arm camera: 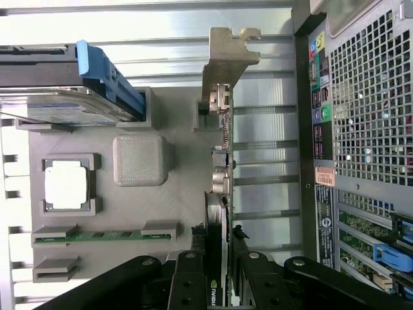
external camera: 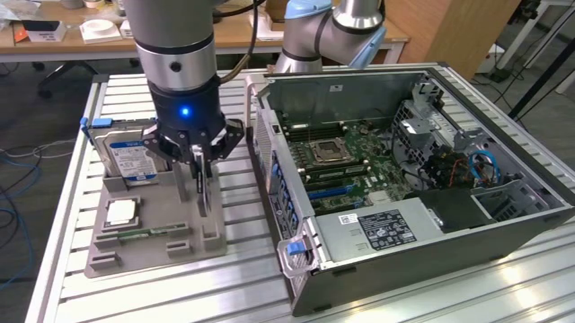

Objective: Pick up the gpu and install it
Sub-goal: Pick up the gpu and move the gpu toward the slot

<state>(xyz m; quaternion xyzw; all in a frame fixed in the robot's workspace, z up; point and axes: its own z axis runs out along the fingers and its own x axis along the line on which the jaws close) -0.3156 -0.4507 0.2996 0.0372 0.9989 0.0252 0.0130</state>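
**Operator:** State of gripper and position of gpu?

**Technician:** Clamped on the gpu, which stands edge-up at the grey holder, just beside the open case. Holder also carries one hard drive, one processor and one memory stick.

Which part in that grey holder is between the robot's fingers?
The gpu, the thin dark card standing on edge; the hard drive, processor and memory stick sit apart, untouched.

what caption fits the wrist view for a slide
The gripper shut on the gpu, on edge over the grey tray, pc case alongside
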